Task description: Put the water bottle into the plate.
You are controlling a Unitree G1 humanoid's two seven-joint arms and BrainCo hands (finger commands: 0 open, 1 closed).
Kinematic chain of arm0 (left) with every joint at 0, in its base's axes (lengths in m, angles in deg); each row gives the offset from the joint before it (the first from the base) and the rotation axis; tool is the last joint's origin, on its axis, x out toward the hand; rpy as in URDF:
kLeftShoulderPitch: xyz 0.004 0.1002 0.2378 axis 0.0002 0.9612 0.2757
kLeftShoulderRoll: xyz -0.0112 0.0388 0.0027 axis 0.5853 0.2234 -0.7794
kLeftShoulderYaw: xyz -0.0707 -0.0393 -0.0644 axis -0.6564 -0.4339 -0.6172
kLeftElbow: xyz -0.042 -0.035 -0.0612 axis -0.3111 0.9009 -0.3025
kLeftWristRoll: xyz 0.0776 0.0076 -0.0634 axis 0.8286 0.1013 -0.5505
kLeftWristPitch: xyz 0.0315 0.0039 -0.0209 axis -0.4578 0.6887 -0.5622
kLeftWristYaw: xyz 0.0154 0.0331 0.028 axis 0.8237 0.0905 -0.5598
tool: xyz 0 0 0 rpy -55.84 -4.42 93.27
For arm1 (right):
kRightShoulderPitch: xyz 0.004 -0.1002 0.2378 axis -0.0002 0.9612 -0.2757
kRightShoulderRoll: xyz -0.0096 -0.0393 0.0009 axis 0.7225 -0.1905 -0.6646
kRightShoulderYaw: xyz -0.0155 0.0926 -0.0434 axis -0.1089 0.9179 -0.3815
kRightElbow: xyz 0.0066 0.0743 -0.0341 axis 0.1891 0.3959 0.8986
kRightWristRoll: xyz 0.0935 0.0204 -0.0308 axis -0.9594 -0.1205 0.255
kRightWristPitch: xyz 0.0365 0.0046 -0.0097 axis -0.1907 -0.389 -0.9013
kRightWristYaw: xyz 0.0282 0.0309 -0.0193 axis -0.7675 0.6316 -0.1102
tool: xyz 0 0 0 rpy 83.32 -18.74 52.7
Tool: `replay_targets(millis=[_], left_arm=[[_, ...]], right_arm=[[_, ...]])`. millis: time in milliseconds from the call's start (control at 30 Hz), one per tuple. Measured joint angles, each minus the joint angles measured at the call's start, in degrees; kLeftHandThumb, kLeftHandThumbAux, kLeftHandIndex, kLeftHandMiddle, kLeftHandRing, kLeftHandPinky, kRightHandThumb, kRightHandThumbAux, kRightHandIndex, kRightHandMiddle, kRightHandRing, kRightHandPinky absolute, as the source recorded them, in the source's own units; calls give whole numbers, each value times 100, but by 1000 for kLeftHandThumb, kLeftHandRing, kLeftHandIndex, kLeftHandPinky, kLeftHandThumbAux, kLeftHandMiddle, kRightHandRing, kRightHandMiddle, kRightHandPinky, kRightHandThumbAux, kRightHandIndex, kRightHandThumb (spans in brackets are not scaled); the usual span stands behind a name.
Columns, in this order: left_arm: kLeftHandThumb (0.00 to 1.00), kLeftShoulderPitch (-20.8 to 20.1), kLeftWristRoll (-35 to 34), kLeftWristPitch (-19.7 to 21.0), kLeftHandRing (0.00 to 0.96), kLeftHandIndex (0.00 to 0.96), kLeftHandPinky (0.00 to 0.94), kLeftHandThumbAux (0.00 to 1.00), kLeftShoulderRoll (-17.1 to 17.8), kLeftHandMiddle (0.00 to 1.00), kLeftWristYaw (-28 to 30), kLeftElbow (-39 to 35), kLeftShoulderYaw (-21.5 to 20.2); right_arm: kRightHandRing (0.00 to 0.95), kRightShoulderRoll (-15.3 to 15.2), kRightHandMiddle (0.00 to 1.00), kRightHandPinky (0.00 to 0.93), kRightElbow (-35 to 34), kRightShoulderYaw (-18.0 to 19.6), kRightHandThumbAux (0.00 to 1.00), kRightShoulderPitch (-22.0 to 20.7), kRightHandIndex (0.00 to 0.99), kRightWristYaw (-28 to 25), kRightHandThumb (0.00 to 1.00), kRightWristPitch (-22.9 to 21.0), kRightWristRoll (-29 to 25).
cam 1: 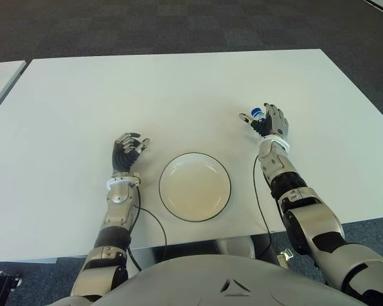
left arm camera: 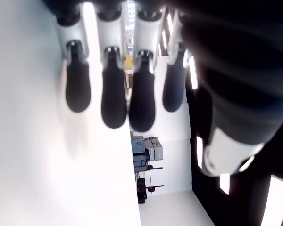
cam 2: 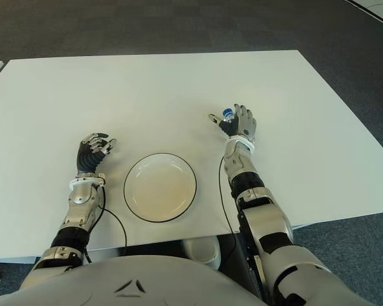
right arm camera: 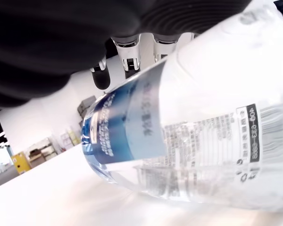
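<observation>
Clear water bottle (right arm camera: 198,127) just beside right hand (cam 1: 269,121).

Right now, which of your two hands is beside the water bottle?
The right hand, beyond and to the right of the plate: its fingers are open beside the water bottle, blue cap showing. The left hand, left of the plate, holds nothing.

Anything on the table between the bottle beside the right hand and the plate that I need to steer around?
Nothing visible. The right hand is open beside the water bottle, and only bare table lies between it and the plate. The left hand shows on the plate's far side, off that path.
</observation>
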Motion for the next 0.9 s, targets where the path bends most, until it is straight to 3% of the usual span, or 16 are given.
replay_targets(millis=[367, 600, 900], left_arm=[[704, -33, -1, -171, 643, 435, 625, 716, 15, 660, -55, 178, -25], [706, -62, -73, -270, 649, 436, 633, 715, 20, 668, -55, 254, -91], [707, -80, -101, -283, 648, 435, 634, 715, 23, 668, -55, 293, -155]], right_arm=[[0, 9, 0, 0, 1042, -103, 241, -447, 0, 145, 556, 170, -88], [0, 64, 0, 0, 1223, -72, 293, -568, 0, 168, 529, 102, -283], [0, 136, 0, 2, 1282, 96, 421, -593, 0, 457, 423, 140, -637]])
